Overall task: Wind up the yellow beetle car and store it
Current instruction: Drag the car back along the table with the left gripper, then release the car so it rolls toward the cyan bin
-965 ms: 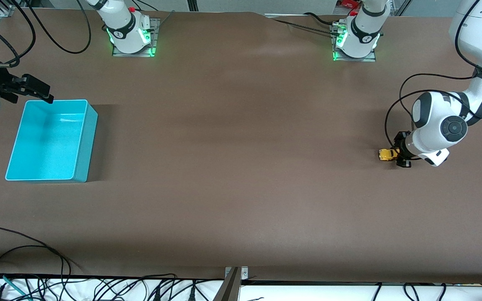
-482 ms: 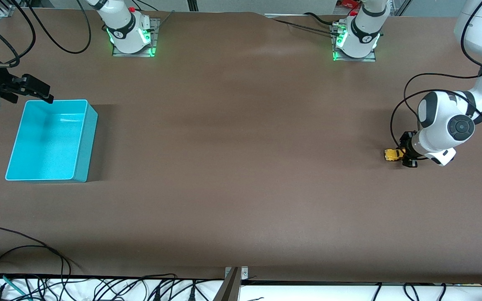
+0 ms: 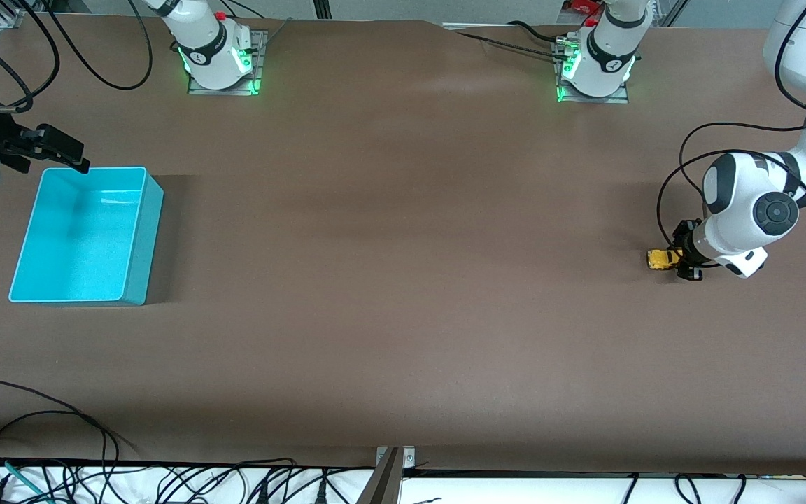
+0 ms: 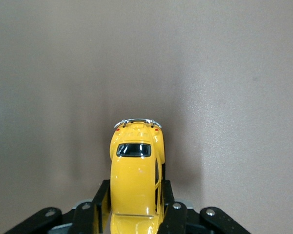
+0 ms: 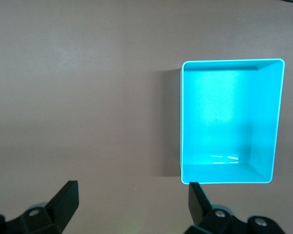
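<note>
The yellow beetle car (image 3: 662, 259) sits on the brown table at the left arm's end. My left gripper (image 3: 683, 260) is shut on the car, its black fingers against both sides. In the left wrist view the car (image 4: 136, 183) points away from the fingers (image 4: 100, 207), its dark window and chrome bumper showing. My right gripper (image 3: 60, 152) is open and empty, held up over the table beside the turquoise bin (image 3: 133, 231). In the right wrist view the empty bin (image 5: 278, 122) lies ahead of the open fingers (image 5: 66, 197).
The arm bases (image 3: 217, 59) stand along the table edge farthest from the front camera. Cables (image 3: 46, 420) lie along the nearest edge. The wide brown tabletop (image 3: 403, 266) stretches between the car and the bin.
My left gripper has dragged the car a short way along the table toward the left arm's end, away from the bin. The right arm has not moved.
</note>
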You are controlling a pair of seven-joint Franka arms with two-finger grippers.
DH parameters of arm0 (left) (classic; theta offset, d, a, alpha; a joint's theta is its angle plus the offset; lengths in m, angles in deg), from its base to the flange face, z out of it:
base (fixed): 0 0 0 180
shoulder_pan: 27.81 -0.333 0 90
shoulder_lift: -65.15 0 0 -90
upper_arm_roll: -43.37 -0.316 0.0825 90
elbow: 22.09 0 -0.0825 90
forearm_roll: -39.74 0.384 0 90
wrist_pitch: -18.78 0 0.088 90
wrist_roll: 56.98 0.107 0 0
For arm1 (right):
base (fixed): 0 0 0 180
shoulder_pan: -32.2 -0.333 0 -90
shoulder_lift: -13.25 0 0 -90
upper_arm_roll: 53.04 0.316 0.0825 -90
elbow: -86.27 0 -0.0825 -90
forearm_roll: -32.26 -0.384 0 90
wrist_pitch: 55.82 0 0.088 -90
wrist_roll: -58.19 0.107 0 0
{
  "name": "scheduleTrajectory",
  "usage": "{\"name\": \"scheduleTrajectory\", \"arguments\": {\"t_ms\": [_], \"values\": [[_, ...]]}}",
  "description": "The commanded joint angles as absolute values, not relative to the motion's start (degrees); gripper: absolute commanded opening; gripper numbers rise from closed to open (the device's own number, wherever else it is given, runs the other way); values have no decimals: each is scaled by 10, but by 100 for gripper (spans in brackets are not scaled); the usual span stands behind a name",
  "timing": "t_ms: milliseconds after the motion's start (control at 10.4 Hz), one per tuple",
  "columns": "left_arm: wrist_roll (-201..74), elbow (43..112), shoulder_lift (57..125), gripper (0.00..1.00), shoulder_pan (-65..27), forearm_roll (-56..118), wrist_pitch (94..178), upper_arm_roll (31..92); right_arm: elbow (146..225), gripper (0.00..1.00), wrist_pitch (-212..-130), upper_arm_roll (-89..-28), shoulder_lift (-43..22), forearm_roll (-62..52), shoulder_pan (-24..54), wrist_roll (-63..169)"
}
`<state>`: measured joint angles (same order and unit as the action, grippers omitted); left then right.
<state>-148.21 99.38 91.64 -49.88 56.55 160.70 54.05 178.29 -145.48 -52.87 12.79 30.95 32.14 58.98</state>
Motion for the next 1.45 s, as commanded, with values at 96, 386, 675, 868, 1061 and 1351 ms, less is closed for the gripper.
{"name": "scheduleTrajectory", "arguments": {"t_ms": [96, 386, 675, 868, 1061, 1351], "values": [[-1459, 983, 977, 0, -502, 590, 1641, 536, 1775, 100, -1448, -526, 129, 302, 326, 596], [-1456, 983, 977, 0, -502, 589, 1639, 536, 1775, 100, -1448, -526, 129, 301, 326, 596], [-1463, 982, 974, 79, -505, 585, 1639, 537, 1775, 100, -1448, -526, 129, 301, 326, 596], [-1465, 982, 974, 94, -503, 583, 1638, 538, 1775, 100, -1448, -526, 129, 302, 326, 596], [-1464, 982, 974, 94, -503, 582, 1638, 537, 1775, 100, -1448, -526, 129, 301, 326, 596], [-1460, 982, 964, 100, -504, 582, 1635, 539, 1775, 100, -1448, -526, 129, 301, 326, 596]]}}
